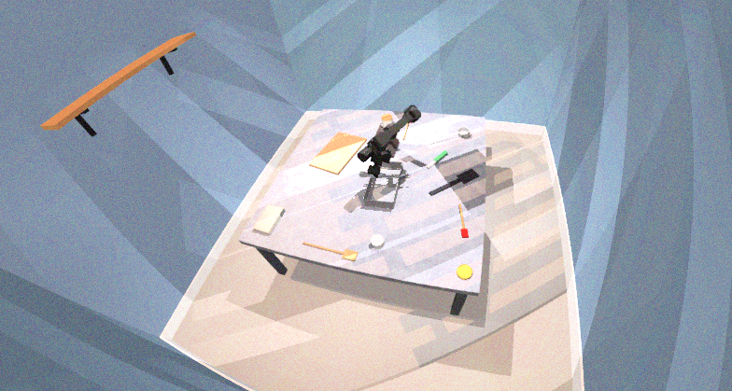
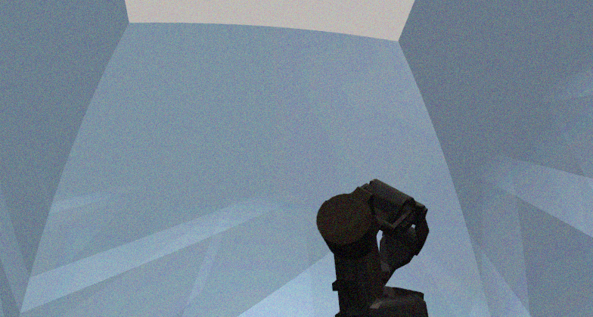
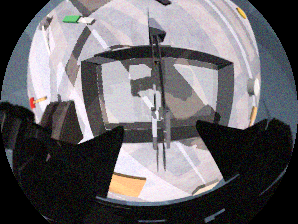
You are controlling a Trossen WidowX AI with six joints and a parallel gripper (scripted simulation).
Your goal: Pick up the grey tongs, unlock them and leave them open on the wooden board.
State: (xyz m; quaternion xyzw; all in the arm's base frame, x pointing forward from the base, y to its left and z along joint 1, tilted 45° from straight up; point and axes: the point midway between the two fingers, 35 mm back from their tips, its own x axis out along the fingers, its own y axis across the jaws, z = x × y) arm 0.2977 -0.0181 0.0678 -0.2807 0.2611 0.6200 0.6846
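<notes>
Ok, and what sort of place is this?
Probably a kitchen-like workspace: a table holds a roasting tin, a wooden board and a dark spatula.

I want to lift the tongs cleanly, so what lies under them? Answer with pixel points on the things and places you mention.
Under the tongs (image 3: 156,90) is the roasting tin (image 3: 226,92) (image 1: 379,203), its floor showing on both sides. The strip directly beneath them is covered and can't be seen.

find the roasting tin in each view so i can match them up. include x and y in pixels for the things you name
Top: just right of the picture's centre line, around mid-height; the roasting tin (image 1: 379,204) (image 3: 91,97) sits below the dark arm.
Exterior: not in it; the arm shows against blue surroundings.
Wrist: upper middle, with the grey tongs (image 1: 393,172) (image 3: 159,75) across it.
Landmark: the green-handled tool (image 1: 441,156) (image 3: 72,19) appears in top and wrist, not in exterior.
</notes>
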